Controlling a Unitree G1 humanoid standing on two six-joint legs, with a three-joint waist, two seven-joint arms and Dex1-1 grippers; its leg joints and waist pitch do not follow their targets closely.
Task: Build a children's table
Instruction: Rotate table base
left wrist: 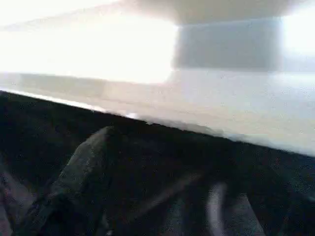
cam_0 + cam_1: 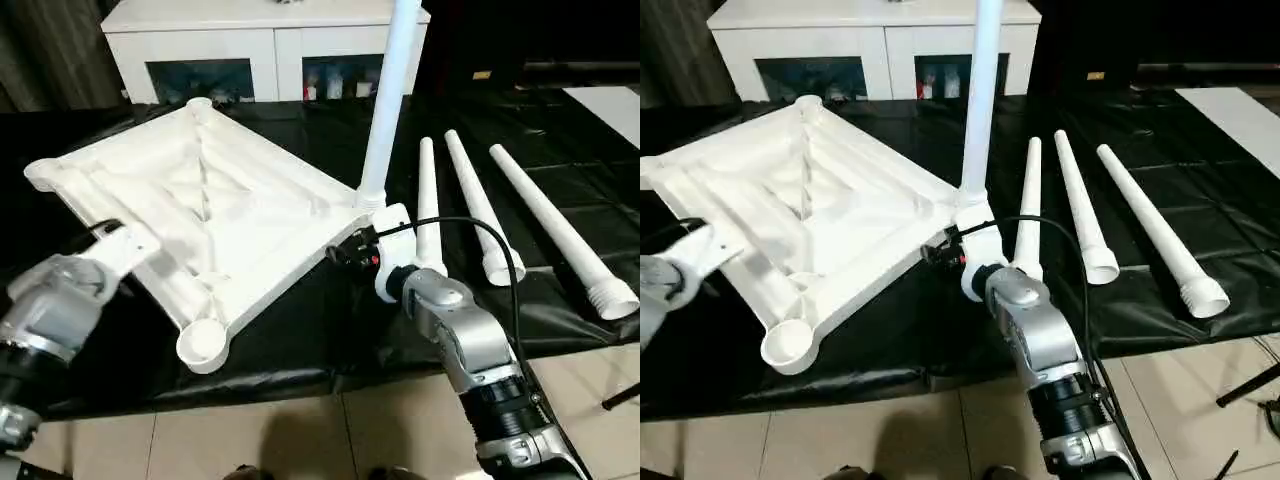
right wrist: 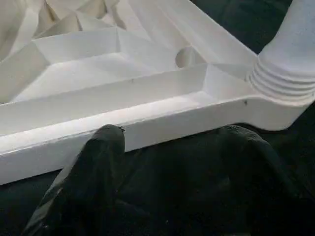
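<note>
The children's table top (image 2: pixel 230 190) lies upside down on the black-covered work table, its ribbed underside facing up. One white leg (image 2: pixel 390 90) stands upright in the near right corner socket. Three more legs (image 2: pixel 475 205) lie side by side on the cloth to the right. My right gripper (image 3: pixel 172 147) is open just outside the top's rim, beside the corner that holds the leg, with nothing between its fingers (image 3: pixel 106 147). My left gripper (image 2: pixel 118 242) is at the top's near left edge; the left wrist view shows its fingers (image 1: pixel 98 162) apart below the white rim (image 1: pixel 197 113).
A white cabinet (image 2: pixel 260 40) with glass doors stands behind the work table. A white sheet (image 2: pixel 610 100) lies at the far right. An empty corner socket (image 2: pixel 203 345) is over the black cloth near the table's front edge, with tiled floor (image 2: pixel 300 440) beyond the edge.
</note>
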